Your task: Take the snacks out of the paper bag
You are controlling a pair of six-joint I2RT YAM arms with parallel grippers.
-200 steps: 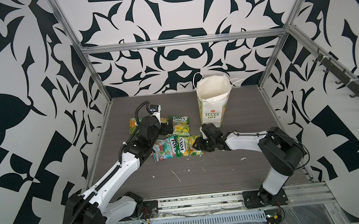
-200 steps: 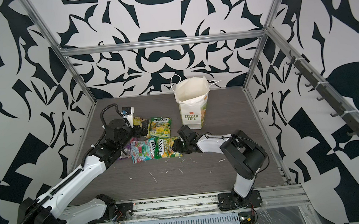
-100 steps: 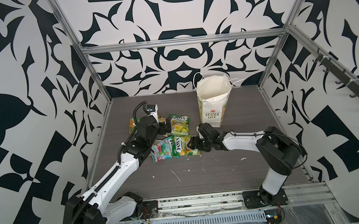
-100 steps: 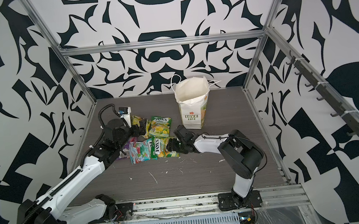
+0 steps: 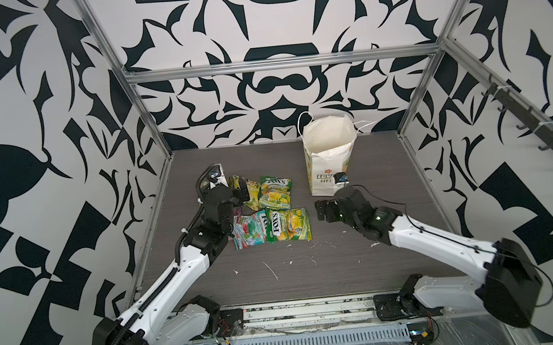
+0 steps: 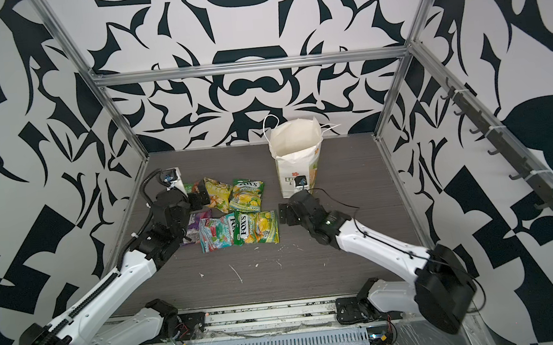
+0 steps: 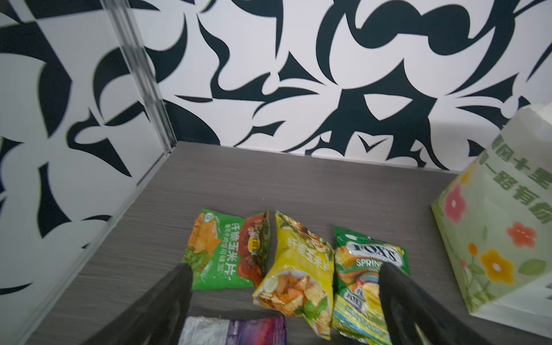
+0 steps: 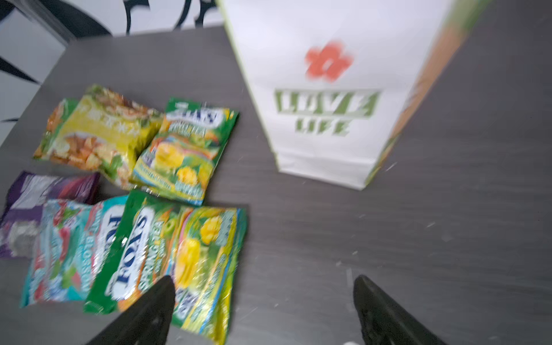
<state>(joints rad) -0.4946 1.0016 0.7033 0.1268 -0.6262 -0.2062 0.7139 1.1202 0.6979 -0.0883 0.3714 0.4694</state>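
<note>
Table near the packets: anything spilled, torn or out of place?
Small white scraps litter the table in front of the snacks, like torn paper or debris. Otherwise the paper bag stands upright and the snacks lie flat, some overlapping.

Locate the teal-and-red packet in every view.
Top view: teal-and-red packet, near row, beside the green FOX'S packet.
Top view: teal-and-red packet, same place.
Left wrist: not in it.
Right wrist: between purple packet and green FOX'S packet.
Shared landmark: paper bag.
</note>
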